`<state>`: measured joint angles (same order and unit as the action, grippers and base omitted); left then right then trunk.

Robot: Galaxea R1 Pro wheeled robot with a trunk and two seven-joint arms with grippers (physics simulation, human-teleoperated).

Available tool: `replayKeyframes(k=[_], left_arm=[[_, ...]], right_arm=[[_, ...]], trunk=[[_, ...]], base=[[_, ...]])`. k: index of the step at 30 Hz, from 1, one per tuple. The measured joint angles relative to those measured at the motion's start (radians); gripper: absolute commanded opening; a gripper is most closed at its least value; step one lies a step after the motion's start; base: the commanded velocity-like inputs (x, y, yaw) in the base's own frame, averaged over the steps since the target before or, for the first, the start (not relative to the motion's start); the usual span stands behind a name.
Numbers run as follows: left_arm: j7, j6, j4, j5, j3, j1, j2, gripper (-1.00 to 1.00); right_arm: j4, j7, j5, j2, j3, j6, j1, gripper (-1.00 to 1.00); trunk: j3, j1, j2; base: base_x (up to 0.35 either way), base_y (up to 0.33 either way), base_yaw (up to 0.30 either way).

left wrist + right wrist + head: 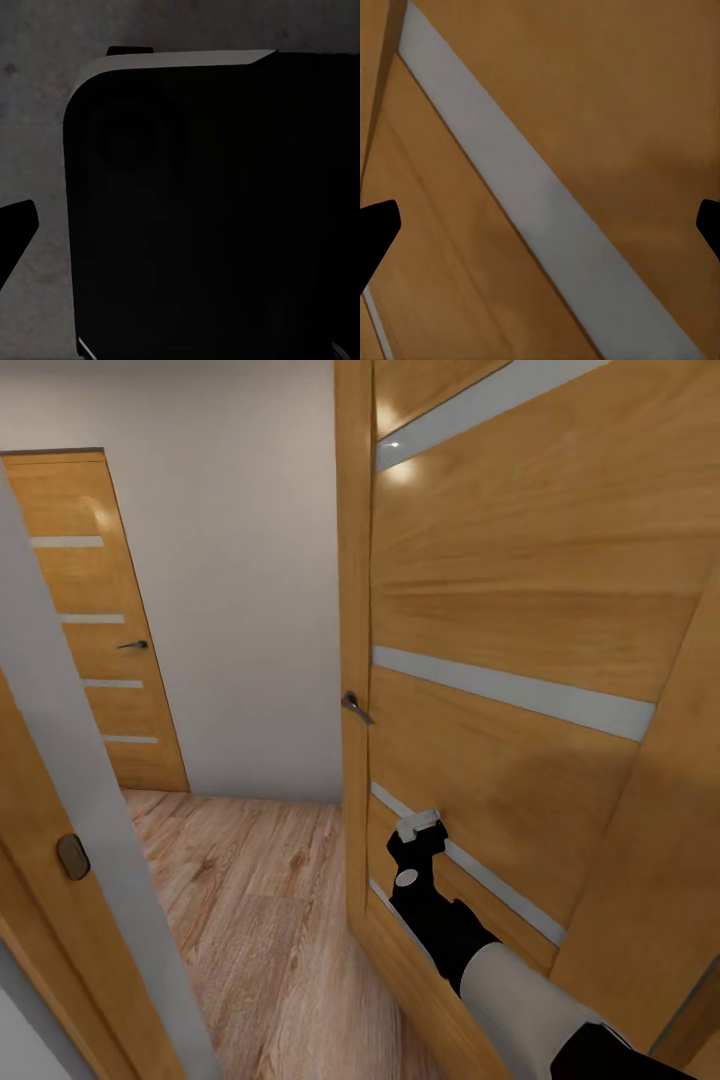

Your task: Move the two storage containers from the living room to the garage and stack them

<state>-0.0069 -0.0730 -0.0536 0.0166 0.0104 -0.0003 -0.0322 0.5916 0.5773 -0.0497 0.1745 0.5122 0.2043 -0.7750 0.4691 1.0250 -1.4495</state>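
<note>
Right gripper (420, 828), fingers spread apart, is pressing against the open wooden door (520, 620) (left gripper's state unclear)

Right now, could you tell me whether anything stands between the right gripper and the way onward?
Yes. An open wooden door with grey strips stands right in front of the right gripper, whose wrist camera sees its panel close up. The plank floor beside the door leads toward a shut door.

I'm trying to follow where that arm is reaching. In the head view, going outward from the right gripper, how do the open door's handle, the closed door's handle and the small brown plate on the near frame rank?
From the right gripper:
1. Open door's handle, just above it.
2. Brown plate, on the near frame at the left.
3. Closed door's handle, across the hall.
</note>
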Motion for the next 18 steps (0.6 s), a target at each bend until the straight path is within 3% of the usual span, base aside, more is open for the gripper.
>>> replayKeyframes(k=[4,7,18], left_arm=[[0.000,0.000,0.000,0.000,-0.001,0.000,-0.001,1.00],[0.000,0.000,0.000,-0.001,0.000,0.000,-0.001,1.00],[0.000,0.000,-0.001,0.000,-0.001,0.000,0.000,1.00]], right_arm=[[0.000,-0.004,0.005,0.000,0.025,-0.003,0.000,1.00],[0.000,-0.001,0.000,0.000,0.008,-0.005,0.000,1.00],[-0.001,0.002,0.008,0.000,0.004,0.001,0.000,1.00]], trunk=[[0.000,0.000,0.000],[0.000,0.000,0.000],[0.000,0.000,0.000]], base=[[0.000,-0.147,0.000],[0.000,-0.022,0.000],[0.058,-0.002,0.000]])
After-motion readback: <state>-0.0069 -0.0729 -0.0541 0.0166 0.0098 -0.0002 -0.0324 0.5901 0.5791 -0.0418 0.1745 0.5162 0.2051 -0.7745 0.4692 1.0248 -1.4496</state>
